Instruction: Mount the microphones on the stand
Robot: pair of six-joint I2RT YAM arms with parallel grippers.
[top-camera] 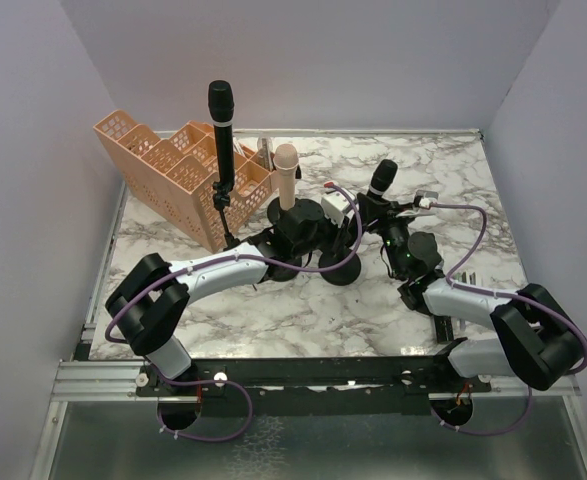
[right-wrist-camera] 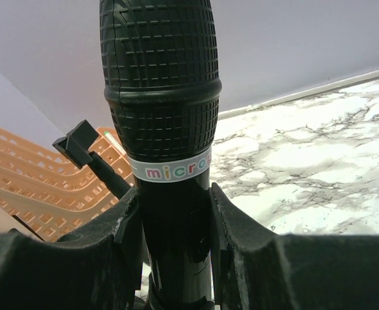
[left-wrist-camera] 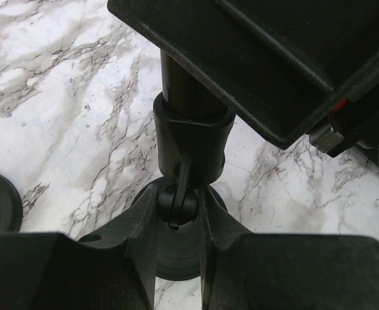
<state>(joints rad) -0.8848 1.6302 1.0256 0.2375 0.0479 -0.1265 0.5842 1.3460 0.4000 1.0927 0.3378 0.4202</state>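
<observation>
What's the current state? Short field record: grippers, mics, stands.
left gripper: shut on the stand at the pivot just under its clip
right gripper: shut on the banded black microphone, gripping its handle
clip: a black barrel sits in it; how far it is seated cannot be told
mounted: tall black microphone and pink microphone, each upright on its own stand
basket: orange, back left of the table
</observation>
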